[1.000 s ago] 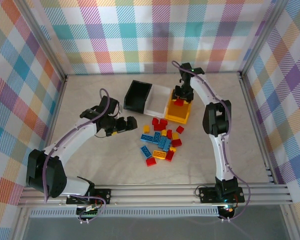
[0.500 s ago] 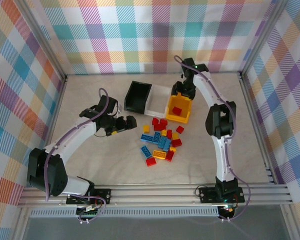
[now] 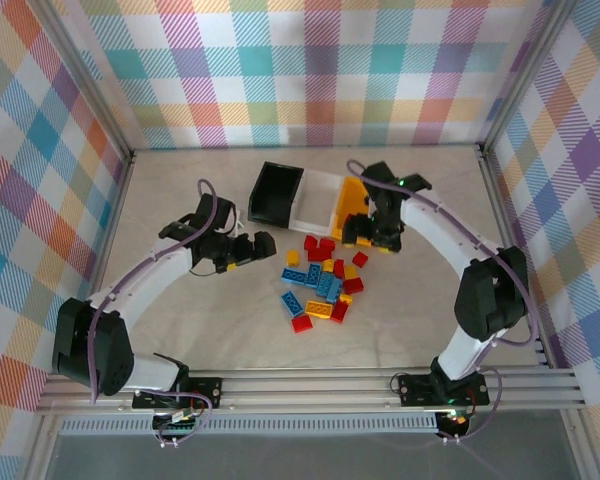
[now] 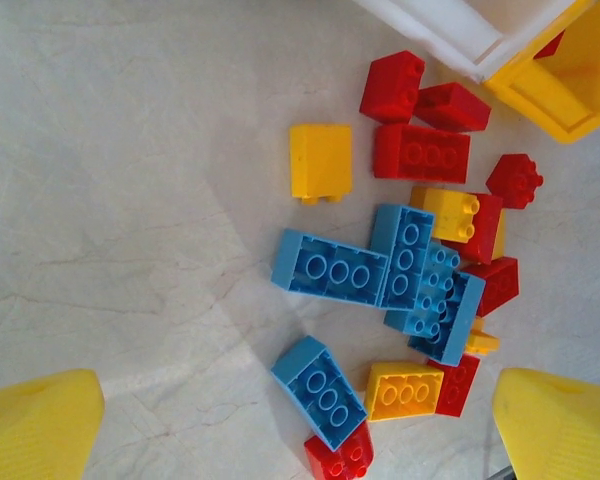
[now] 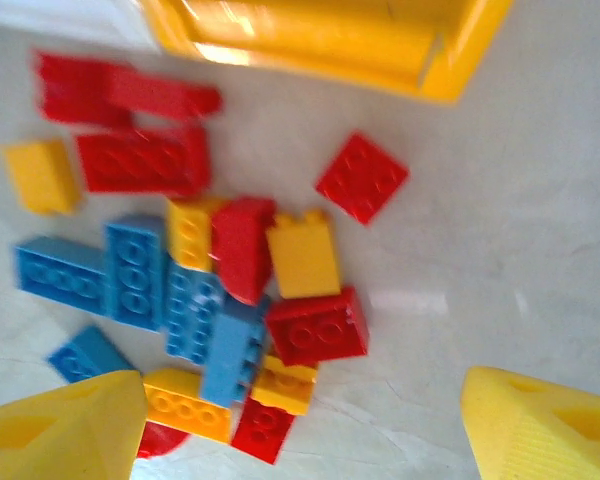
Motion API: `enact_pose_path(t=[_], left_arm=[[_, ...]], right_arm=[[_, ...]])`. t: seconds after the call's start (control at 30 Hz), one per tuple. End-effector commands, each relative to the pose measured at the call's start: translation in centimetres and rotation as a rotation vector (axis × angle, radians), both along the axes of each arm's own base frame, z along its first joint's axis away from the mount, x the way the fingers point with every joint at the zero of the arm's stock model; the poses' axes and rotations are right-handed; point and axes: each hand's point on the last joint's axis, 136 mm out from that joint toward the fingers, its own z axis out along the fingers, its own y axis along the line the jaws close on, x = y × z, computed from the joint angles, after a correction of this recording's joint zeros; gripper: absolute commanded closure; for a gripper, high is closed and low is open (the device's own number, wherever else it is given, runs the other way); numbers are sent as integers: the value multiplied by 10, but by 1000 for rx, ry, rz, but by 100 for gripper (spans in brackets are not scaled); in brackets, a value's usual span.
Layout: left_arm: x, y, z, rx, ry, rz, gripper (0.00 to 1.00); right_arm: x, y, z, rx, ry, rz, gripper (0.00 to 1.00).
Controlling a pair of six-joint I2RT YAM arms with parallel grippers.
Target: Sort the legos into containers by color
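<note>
The right claw (image 3: 368,240) and left claw (image 3: 255,250) both gape empty, while the legos (image 3: 325,282) lie heaped so tightly on the desk (image 3: 410,320) beside the yellow bin (image 3: 351,198) that one grab may snag a wrong-coloured neighbour.

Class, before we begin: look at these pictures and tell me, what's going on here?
Two robot arms are sorting a loose pile of red, blue and yellow legos by colour. Both grippers are open and empty. The right gripper hangs over the far side of the pile, close by the yellow bin. The left gripper hovers just left of the pile. The white bin and black bin stand in a row beside the yellow one.
</note>
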Motion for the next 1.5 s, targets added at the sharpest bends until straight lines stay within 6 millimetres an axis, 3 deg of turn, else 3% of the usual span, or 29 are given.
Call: enact_pose_path(t=[0.0, 0.17, 0.5, 1.17, 1.47], left_arm=[[-11, -2, 7, -28, -10, -7, 0], [-21, 2, 4, -23, 0, 0, 0], [-30, 10, 6, -6, 1, 29, 0], [-28, 13, 2, 17, 11, 40, 0], [-26, 13, 2, 15, 13, 50, 0]], right_arm=[[-25, 12, -20, -2, 37, 12, 20], [-52, 13, -50, -22, 86, 61, 24], [-49, 16, -82, -46, 113, 118, 26], [-29, 5, -103, -96, 113, 114, 31], [-20, -2, -103, -96, 97, 91, 38]])
